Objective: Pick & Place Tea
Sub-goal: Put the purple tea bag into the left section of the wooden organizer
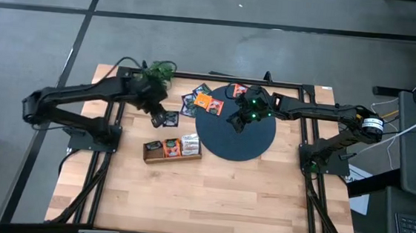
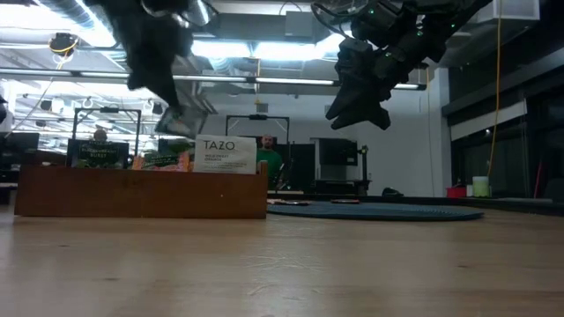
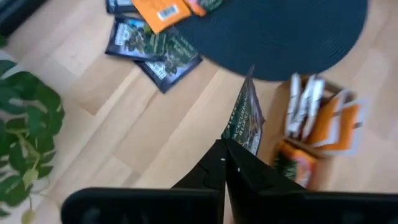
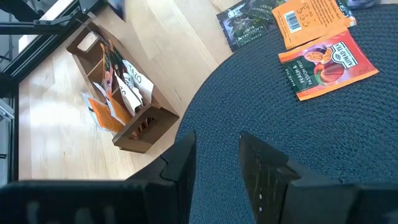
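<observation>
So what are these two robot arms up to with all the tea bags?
They are sorting tea sachets into a wooden tray. The left gripper is shut on a dark green sachet, holding it in the air near the tray, which already holds a few. The right gripper hangs open and empty over the dark round mat. More sachets lie loose at the mat's far edge.

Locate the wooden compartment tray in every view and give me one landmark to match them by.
High view: the wooden compartment tray lies left of the dark disc.
Low view: at left, front wall facing the camera.
Left wrist view: at right, beyond the held dark sachet.
Right wrist view: upper left.
Shared landmark: the dark disc beside it.
</observation>
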